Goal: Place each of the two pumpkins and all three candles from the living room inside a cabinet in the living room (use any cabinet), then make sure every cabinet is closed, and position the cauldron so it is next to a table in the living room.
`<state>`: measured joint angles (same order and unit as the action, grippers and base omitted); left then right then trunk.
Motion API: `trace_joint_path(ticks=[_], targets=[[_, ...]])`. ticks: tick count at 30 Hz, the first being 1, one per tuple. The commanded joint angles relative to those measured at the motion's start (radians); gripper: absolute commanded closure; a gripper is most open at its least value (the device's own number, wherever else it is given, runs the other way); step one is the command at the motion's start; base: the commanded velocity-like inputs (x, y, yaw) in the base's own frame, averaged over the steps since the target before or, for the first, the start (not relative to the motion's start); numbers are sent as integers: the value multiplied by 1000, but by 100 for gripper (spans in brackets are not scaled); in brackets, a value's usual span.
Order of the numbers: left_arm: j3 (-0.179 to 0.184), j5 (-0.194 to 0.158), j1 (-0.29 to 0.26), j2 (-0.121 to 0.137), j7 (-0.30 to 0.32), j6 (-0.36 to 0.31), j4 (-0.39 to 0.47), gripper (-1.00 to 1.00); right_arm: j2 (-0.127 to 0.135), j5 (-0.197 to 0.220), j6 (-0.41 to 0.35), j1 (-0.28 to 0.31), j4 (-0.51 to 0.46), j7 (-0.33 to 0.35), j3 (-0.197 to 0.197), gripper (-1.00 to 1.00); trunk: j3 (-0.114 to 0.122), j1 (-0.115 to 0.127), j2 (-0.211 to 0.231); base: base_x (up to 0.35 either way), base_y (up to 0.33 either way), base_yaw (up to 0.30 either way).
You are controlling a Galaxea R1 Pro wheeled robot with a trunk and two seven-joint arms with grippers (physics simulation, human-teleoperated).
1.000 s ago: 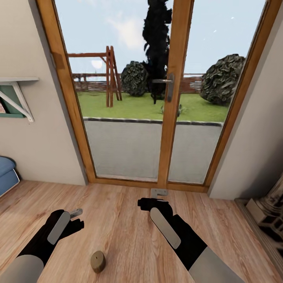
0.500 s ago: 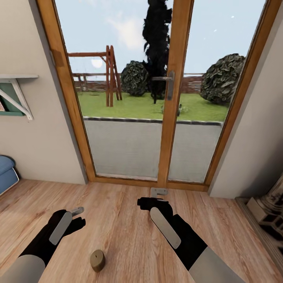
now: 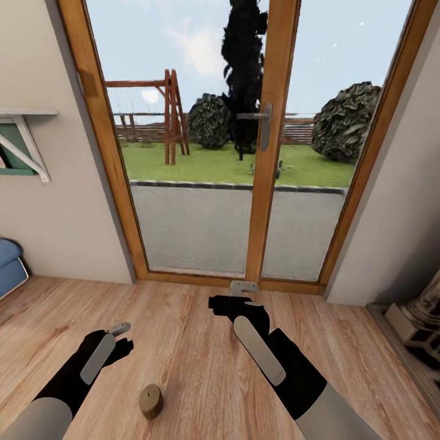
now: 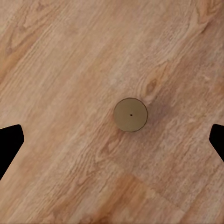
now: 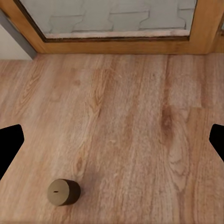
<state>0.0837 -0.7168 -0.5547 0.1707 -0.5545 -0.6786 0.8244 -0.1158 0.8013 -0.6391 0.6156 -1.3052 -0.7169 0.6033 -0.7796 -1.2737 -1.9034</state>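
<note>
Well left of the left gripper (image 3: pixel 120 330), a blue cushioned seat (image 3: pixel 9 269) is cut by the picture's edge, as is the green panel under a white shelf (image 3: pixel 21 131) above it. Far right of the right gripper (image 3: pixel 235 292), a grey stone-like piece (image 3: pixel 418 324) runs off the edge; what it is cannot be told. Each wrist view cuts its own black fingers (image 4: pixel 9 142) down to their tips.

Lighting: your views are evenly bright, daylight entering through the glass door (image 3: pixel 244 140). Shadows: faint, soft one beside the brown candle (image 4: pixel 130 114) on the floor (image 3: pixel 195 342). Sharpness: slightly soft overall; no glare.
</note>
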Motion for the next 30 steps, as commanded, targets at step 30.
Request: trace_joint_path(ticks=[30], targets=[[37,-11,-1,-8,-4,11,1,-100,1,7,6,1,-24,-14,1,-100,-95,-115,-211,0,0,0]])
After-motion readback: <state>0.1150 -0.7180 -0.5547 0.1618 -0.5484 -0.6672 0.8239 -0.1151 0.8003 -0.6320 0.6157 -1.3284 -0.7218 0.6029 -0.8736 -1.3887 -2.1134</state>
